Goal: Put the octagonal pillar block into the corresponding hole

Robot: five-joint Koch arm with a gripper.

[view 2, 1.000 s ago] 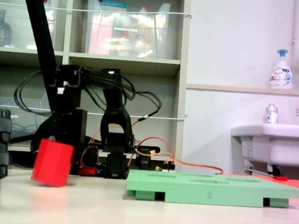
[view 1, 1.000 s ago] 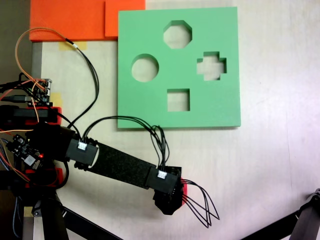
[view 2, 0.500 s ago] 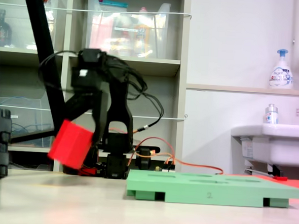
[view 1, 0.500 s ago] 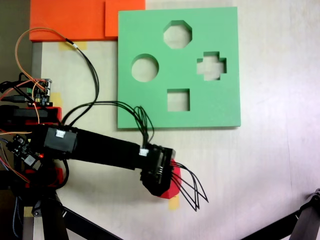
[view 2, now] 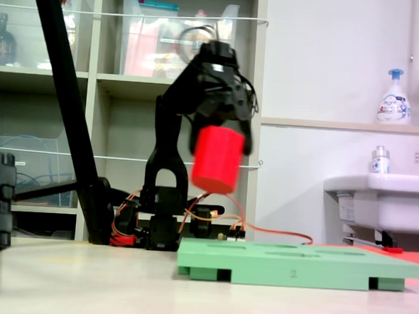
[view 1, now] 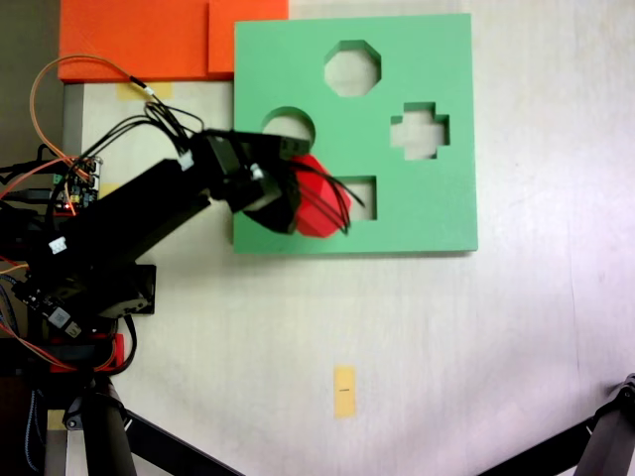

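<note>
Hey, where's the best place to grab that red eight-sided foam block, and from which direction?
Grip the red octagonal foam block across two opposite flat side faces near its top, coming from above. The gripper holds it that way now, well above the green foam board, leaving the lower part free to enter the octagonal cutout.

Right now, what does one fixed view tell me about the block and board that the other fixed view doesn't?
In a fixed view, the green board is seen from above. Its octagonal hole is empty, and the red block lies between the round cutout and the square cutout, short of that hole. In a fixed view, height shows: the red block hangs well above the green board, with clear air beneath it. Both fixed views show the gripper shut on the red block, which is not yet in any cutout.
</note>
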